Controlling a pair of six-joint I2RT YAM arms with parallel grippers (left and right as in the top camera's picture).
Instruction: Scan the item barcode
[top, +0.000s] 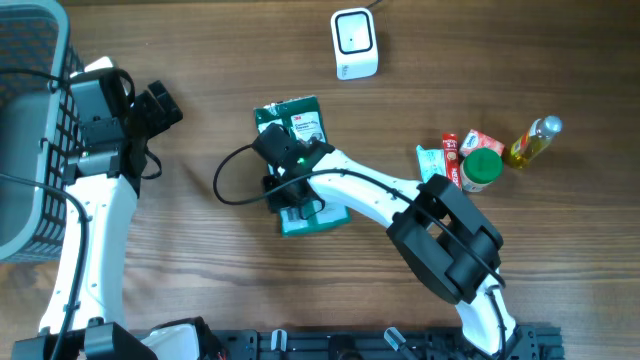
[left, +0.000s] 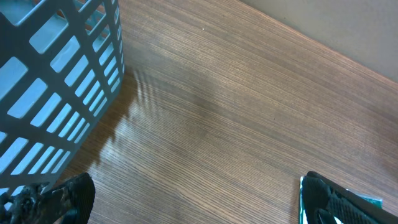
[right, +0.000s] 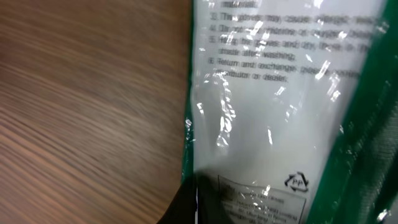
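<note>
One view, overhead, shows scanner (top: 354, 44); rt wrist shows pkt (right: 280, 124) print.

Glossy green-and-white packet (right: 273, 118), printed text, recycling mark, on wooden table (right: 87, 112), dark fingers (right: 185, 208) at its edge

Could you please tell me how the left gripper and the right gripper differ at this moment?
The left gripper is open and empty; the right gripper is shut on the green package. The left gripper sits beside the basket; the right gripper is well away from it. Both are black.
</note>
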